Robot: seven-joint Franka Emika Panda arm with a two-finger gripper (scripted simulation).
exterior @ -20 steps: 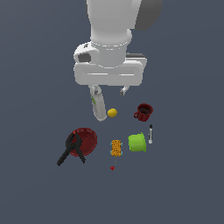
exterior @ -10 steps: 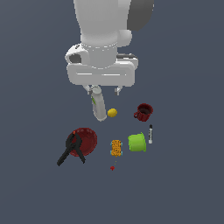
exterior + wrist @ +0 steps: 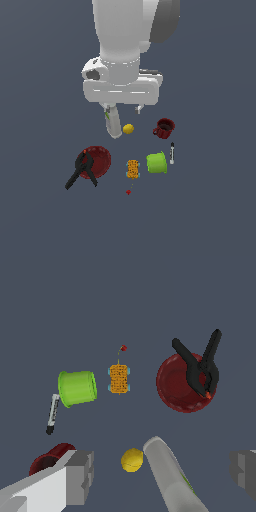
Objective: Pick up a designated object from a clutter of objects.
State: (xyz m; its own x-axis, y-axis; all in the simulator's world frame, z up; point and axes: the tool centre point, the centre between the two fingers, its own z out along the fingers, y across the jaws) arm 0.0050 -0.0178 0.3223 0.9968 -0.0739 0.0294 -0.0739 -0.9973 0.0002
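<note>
Wrist view shows your hand (image 3: 162, 473) spread wide, holding nothing; the marker (image 3: 52, 414) lies well ahead beside the green cup (image 3: 77, 388), seemingly touching it.

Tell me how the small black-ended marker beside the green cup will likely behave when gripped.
The marker looks thin and rigid, so it is probably light and will not flex. Its round, slim body lies flat, so a nudge may roll it toward the green cup. Its narrowness leaves little margin for the gripper.
</note>
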